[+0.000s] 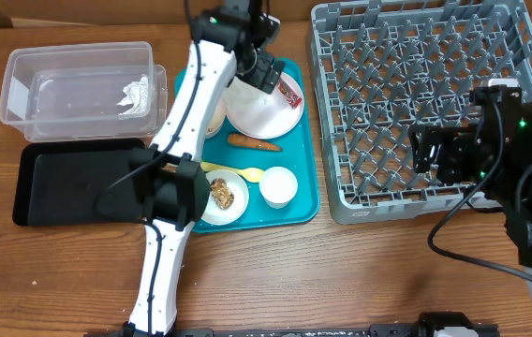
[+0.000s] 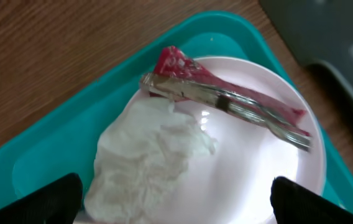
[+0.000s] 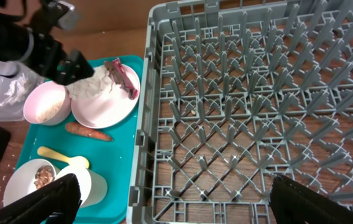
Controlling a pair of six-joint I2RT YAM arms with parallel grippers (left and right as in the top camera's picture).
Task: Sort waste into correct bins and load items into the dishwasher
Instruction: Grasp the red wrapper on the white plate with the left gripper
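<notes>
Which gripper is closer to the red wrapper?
Left. The left gripper hovers right by the red wrapper; the right gripper is far off, over the dish rack.

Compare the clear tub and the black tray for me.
The clear tub is see-through and deep; the black tray is opaque and shallow. The tub holds crumpled white paper; the tray shows nothing in it. Both are rectangular and sit left of the teal tray.

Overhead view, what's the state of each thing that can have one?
Rack: empty where visible.
Tub: holds white scrap.
Black tray: empty where visible.
Plate: holds napkin, wrapper.
Rice bowl: part full.
Other bowl: holds lump.
Cup: upright, empty.
Left fingers: open above plate.
Right fingers: open above rack.
</notes>
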